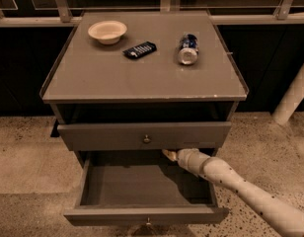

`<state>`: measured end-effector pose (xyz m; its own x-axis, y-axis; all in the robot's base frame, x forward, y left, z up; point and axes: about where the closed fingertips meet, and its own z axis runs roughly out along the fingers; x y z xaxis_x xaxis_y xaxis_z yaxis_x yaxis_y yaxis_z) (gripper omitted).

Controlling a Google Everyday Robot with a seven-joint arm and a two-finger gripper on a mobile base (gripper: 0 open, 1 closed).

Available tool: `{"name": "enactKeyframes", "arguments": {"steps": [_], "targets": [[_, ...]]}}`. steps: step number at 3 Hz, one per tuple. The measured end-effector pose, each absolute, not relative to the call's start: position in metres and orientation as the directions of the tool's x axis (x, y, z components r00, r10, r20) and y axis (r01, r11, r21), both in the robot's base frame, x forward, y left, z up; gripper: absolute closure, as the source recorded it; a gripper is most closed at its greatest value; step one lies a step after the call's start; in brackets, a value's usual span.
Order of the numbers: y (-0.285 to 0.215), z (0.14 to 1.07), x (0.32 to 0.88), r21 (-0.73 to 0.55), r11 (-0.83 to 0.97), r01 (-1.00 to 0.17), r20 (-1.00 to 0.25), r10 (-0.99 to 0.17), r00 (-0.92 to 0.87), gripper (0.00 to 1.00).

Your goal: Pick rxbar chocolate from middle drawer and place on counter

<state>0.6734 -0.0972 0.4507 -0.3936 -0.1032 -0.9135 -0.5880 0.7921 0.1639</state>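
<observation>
1. Camera view, top: the counter (93, 78) carries a pale bowl (107, 31) at the back left, a dark blue wrapped bar (139, 50) just right of it, and a can (188, 49) lying on its side further right; all three sit apart from each other.
2. Below: the upper drawer front (102, 135) with its brass knob (146, 139); under it the middle drawer (132, 184) is pulled open, most of its floor showing.
3. The pale arm (231, 181) comes in from the lower right, over the drawer's right side; the tool (169, 155) sits at the drawer's back, right of centre, just under the upper drawer front.
4. Tool state: cannot tell whether released or clenched.
5. The rxbar chocolate: cannot make it out; the drawer's back strip is in shadow.
</observation>
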Motion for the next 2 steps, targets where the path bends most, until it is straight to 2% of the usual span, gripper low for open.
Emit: {"name": "enactKeyframes", "arguments": {"steps": [2], "targets": [[-0.094, 0.449, 0.647, 0.182, 0.808, -0.56, -0.91, -0.077, -0.408, 1.0]]}}
